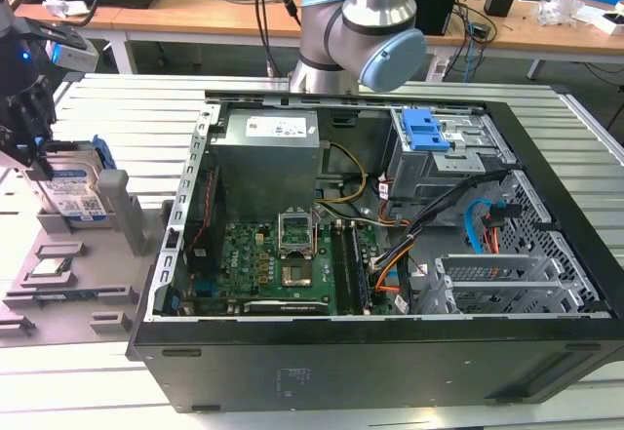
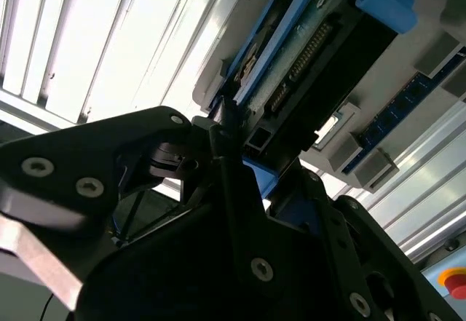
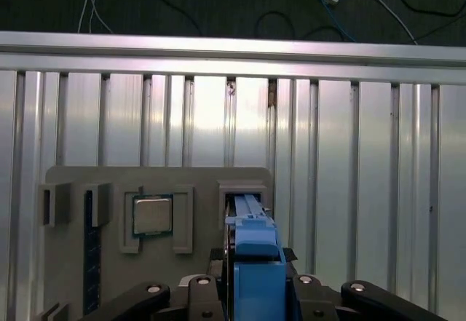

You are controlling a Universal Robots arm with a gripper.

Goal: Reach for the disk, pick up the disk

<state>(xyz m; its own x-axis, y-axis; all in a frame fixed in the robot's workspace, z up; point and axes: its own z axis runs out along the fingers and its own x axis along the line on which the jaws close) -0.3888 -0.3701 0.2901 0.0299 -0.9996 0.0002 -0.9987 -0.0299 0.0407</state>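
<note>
At the exterior view's left, the gripper [image 1: 39,155] hangs over the disk [image 1: 73,194], which stands upright on its edge in a slot of a grey holder plate [image 1: 97,298]. In the first wrist view the blue carrier of the disk [image 3: 255,244] sits between the two black fingers [image 3: 200,286], with the gripper [image 3: 255,266] just at its upper end. Whether the fingers press on it or are loose beside it, I cannot tell. Near the disk, a small square silver chip [image 1: 51,270] lies flat in its own pocket of the same plate. The plate rests on a table of bright aluminium slats [image 1: 127,108], which runs under everything. More to the right stands an open black computer case [image 1: 390,376], lying on its side, with a green board [image 1: 263,254] and orange and black cables inside. Behind the case rises the grey and light blue arm [image 1: 366,20]. In the case's far right corner there is a blue latch [image 1: 426,130] on a metal bay. At the back are wooden desks [image 1: 175,11] with cables and small boxes.
</note>
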